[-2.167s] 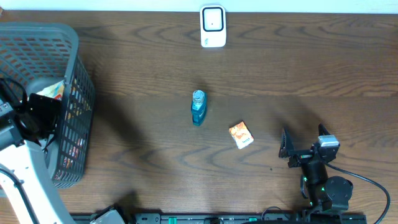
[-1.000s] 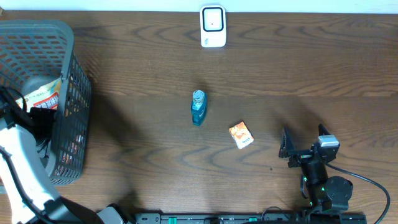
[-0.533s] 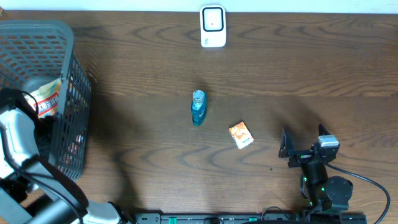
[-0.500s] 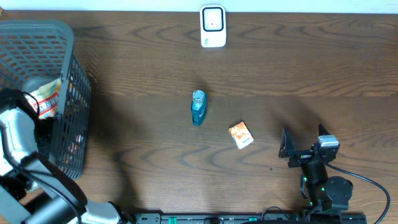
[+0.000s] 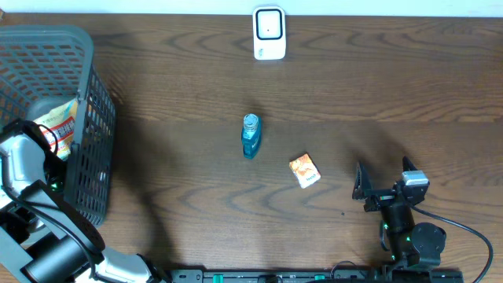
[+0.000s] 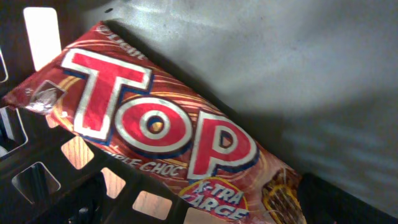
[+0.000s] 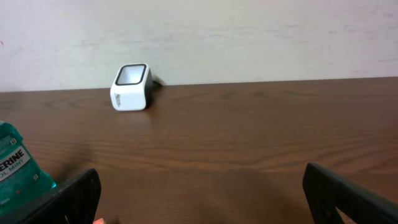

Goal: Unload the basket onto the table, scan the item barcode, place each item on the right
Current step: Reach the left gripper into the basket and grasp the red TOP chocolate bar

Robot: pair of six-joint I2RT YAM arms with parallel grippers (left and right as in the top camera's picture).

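Progress is basically nil: left pincer hangs wide open over the Top bar in the basket, right pincer open and empty, nothing at the scanner.

The left arm shows at the left edge of the overhead view. Its white link is bent sharply and the wrist is pitched forward and down, a small green light glowing on it. The left gripper is tucked beneath that wrist (its fingers do not show clearly even in its own camera), jaws spread wide and gripping nothing. The right arm sits folded low at the near right, dark, with green lights along it. The right gripper points away from its base, level, its two black fingers wide apart with nothing between them.
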